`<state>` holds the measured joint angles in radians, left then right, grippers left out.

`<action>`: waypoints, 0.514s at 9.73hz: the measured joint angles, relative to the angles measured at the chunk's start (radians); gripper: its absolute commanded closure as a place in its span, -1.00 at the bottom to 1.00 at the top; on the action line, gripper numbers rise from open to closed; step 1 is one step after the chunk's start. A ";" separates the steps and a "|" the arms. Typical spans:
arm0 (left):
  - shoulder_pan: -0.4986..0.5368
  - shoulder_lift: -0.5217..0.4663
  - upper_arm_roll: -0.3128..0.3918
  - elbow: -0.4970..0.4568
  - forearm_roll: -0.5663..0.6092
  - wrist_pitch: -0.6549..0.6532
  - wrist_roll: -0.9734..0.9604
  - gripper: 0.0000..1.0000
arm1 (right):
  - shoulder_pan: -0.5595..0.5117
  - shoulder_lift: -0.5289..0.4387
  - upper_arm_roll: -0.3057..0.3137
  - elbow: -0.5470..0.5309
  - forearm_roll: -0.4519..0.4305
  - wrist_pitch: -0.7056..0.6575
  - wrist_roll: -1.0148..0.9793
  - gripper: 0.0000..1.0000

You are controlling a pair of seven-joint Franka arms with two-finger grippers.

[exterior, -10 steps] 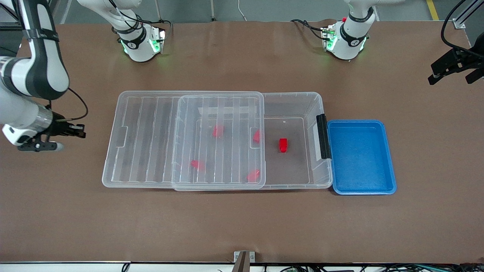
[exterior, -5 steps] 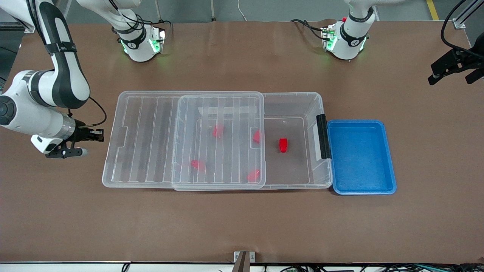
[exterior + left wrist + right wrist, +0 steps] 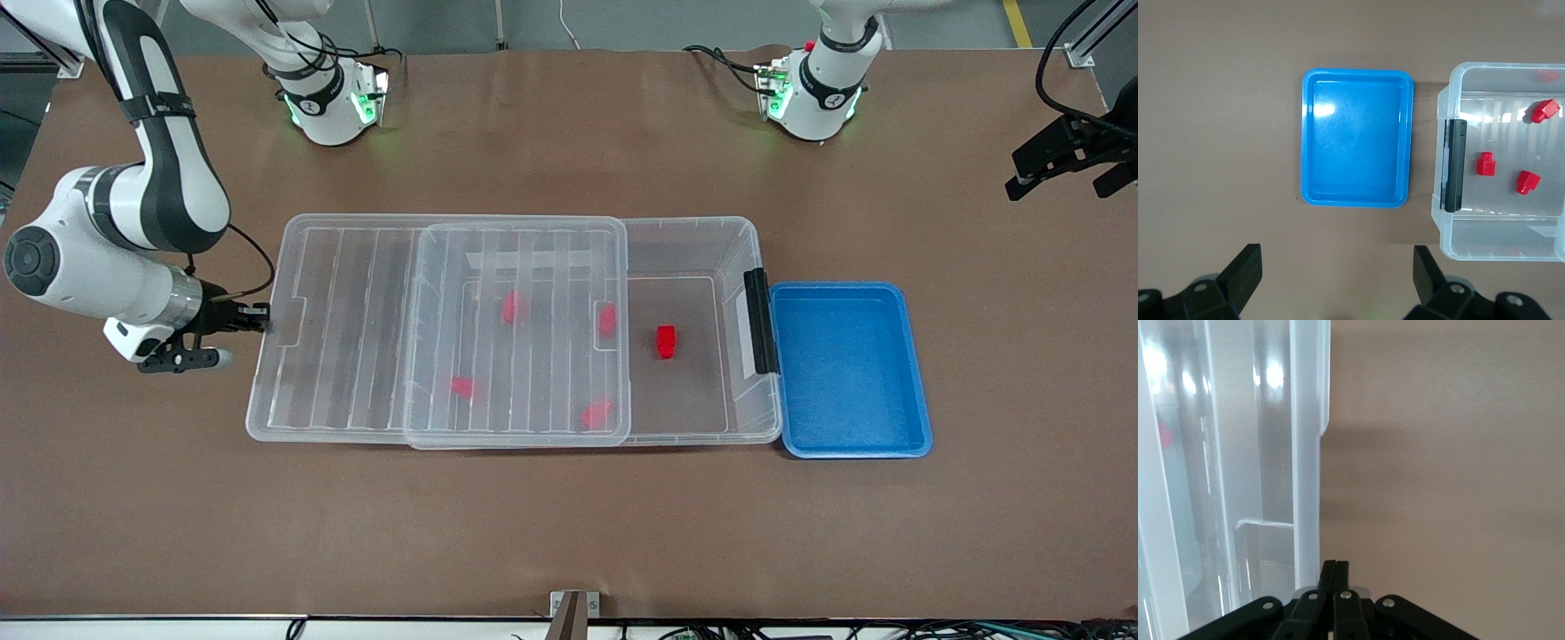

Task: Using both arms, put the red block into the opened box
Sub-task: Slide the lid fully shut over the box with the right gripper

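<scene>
Four red blocks blurred under lid

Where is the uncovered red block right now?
In the front view, the red block lies inside the box, on its uncovered floor between the lid edge and the black latch bar.

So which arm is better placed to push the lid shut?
Probably the right: its shut right gripper is at the lid edge toward the right arm's end. The open left gripper hangs past the blue tray, away from the box.

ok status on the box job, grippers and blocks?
Right gripper shut, pressed to lid edge. Left gripper open, waiting off table's end. Red blocks in box; lid half over.
</scene>
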<state>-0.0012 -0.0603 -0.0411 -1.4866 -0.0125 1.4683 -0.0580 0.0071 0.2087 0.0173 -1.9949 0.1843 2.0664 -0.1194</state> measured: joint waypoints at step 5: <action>-0.001 0.001 -0.001 0.000 0.000 0.003 0.000 -1.00 | 0.002 0.028 0.123 0.046 0.011 0.000 0.174 1.00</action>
<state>-0.0021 -0.0590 -0.0424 -1.4866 -0.0125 1.4712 -0.0580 0.0091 0.2371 0.1406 -1.9488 0.1948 2.0664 0.0548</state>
